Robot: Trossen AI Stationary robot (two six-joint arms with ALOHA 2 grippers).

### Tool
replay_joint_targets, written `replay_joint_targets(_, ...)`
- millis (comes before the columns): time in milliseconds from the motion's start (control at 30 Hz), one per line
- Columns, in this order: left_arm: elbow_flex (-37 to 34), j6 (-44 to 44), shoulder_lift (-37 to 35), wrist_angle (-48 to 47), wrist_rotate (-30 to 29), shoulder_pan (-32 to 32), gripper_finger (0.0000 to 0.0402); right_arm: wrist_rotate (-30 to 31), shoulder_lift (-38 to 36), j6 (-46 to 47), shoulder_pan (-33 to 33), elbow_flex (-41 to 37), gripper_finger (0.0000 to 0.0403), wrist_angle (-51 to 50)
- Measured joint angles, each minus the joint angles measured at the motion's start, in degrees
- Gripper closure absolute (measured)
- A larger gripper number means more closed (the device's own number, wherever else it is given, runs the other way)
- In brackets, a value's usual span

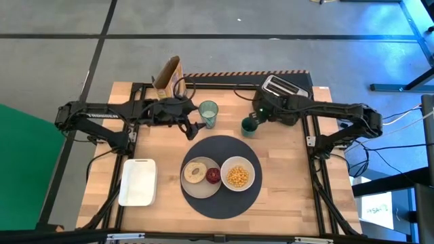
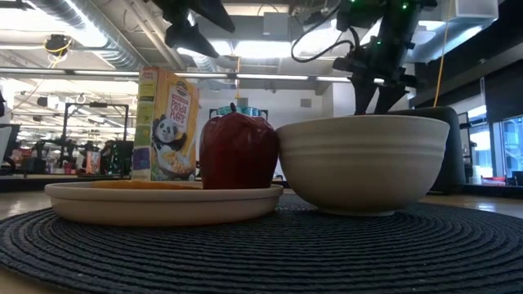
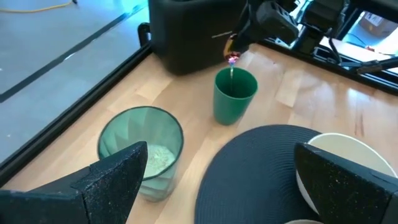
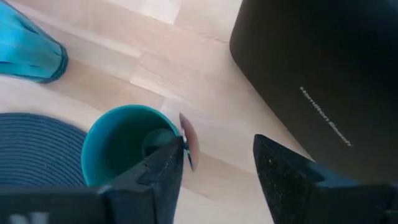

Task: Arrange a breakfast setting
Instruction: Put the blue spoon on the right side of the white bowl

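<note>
The round dark-grey mat [image 1: 220, 196] lies at the table's middle. On it sit the beige plate [image 1: 192, 188], with a bagel and a red fruit, and the white bowl [image 1: 238, 175] of cereal. The pale-green tumbler [image 1: 208, 113] and the dark-green cup [image 1: 249, 127] stand on the wood just beyond the mat. The spoon [image 3: 232, 73] stands in the cup, its upper end above the rim. My right gripper [image 4: 217, 162] hangs half open over the cup's rim. My left gripper [image 1: 192, 129] hovers open just left of the tumbler. My right gripper comes at the cup from above, slanting down. The spoon's upper end [image 4: 188, 143] stands right beside the inner side of one finger [image 4: 166, 163], far from the other finger. I cannot tell whether that finger touches it.
A black toaster [image 1: 281, 88] stands close behind the cup, at the far edge. A cereal box [image 1: 167, 74] stands at the far left of the table. A white cutting board [image 1: 137, 181] lies near the left edge. Bare wood lies to the right of the mat.
</note>
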Motion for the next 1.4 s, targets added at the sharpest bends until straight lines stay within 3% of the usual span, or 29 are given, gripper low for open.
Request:
replay_joint_targets(333,0.0,0.0,0.0,0.4,-0.7,1.7,0.0015,-0.2,0.0,-5.4,-0.3,0.0,0.0301,4.0)
replay_joint_targets(867,0.0,-0.6,0.0,0.6,-0.6,1.4,0.0021,-0.1,3.4,-5.6,-0.2,-1.2,0.0312,5.0)
replay_joint_targets(967,0.0,-0.6,0.0,0.5,-0.5,1.0,0.0021,-0.2,3.4,-5.9,-0.2,-1.2,0.0330,5.6)
replay_joint_targets(1133,0.0,-0.6,0.0,0.5,-0.7,1.0,0.0021,-0.7,3.4,-7.4,-0.2,-1.2,0.0393,6.0)
replay_joint_targets(1400,0.0,-0.7,0.0,0.5,0.1,0.9,0.0021,-1.8,3.4,-8.5,-0.1,1.5,0.0397,4.4)
